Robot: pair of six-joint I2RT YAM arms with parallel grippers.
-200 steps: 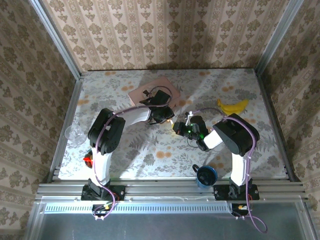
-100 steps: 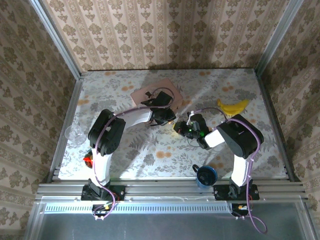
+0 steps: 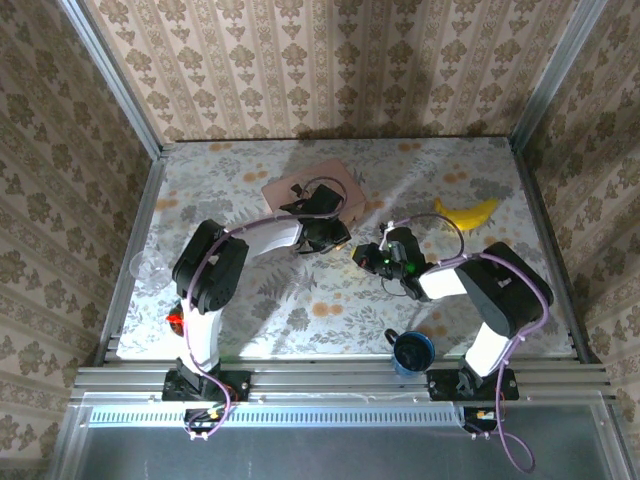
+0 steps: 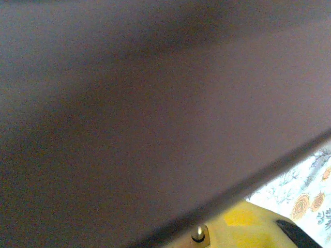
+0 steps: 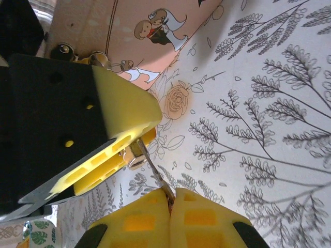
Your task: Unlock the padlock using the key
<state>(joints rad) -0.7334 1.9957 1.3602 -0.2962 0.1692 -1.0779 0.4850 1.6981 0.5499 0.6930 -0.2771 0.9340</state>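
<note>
The left tool (image 5: 138,138) pinches the small brass padlock (image 5: 132,157) between its yellow fingers, near the middle of the flowered desk (image 5: 269,103) and just beside the pink box (image 5: 119,31). The right tool (image 5: 169,199) is pressed together on the key (image 5: 154,173), and the key's tip touches the padlock.

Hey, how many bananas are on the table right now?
1. The banana lies on the far right part of the table. Another could be hidden beneath the arms.
</note>
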